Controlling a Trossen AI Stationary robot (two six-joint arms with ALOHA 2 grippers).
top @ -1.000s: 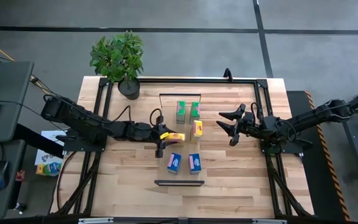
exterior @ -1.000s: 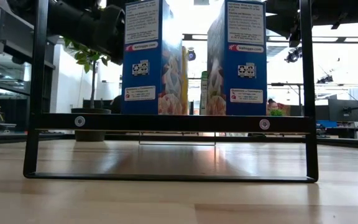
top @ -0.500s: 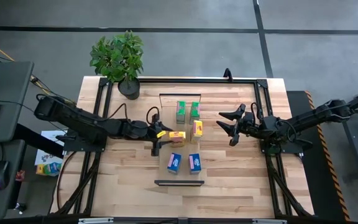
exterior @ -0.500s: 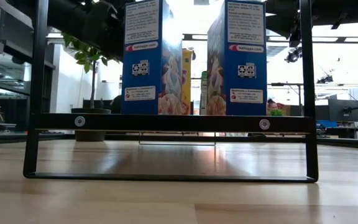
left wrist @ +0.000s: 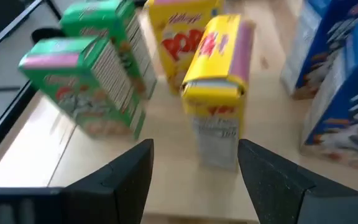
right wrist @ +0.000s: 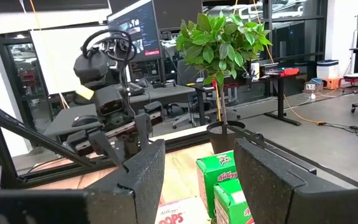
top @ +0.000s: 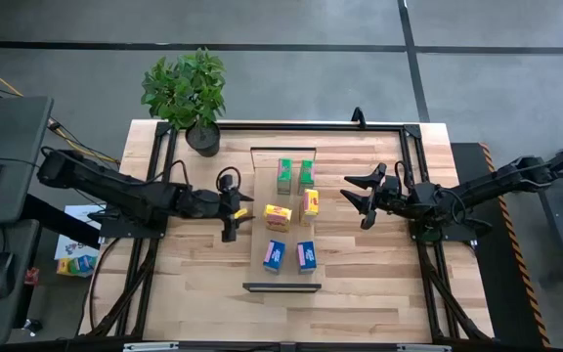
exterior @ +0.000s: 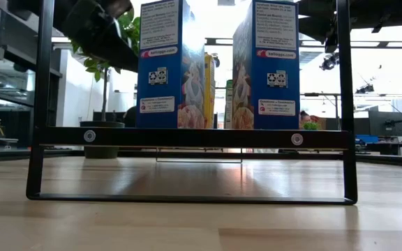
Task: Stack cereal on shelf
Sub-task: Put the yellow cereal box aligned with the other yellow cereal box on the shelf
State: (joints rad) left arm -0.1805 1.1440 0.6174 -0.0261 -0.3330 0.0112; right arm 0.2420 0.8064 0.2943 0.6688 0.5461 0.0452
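Six cereal boxes are on the light-wood shelf [top: 289, 238]. Two green boxes [top: 295, 175] stand at its far end, and two blue boxes [top: 290, 255] stand near the near bracket [top: 281, 286]. One yellow box [top: 310, 203] stands upright. The other yellow box [top: 278, 214] also stands upright, with a narrow side facing my left gripper [left wrist: 219, 93]. My left gripper [top: 235, 217] is open and empty, to the left of that box and clear of it. My right gripper [top: 355, 200] is open and empty, to the right of the boxes.
A potted plant [top: 186, 93] stands at the table's far left corner. A black frame [top: 399, 132] runs around the work area. In the low view the shelf's near bracket [exterior: 194, 137] stands in front of the blue boxes [exterior: 169, 63]. Bare tabletop [top: 203, 274] lies to the near left.
My left gripper has drawn back toward the table's left edge, away from the left yellow box. The box has stayed where it was on the shelf.
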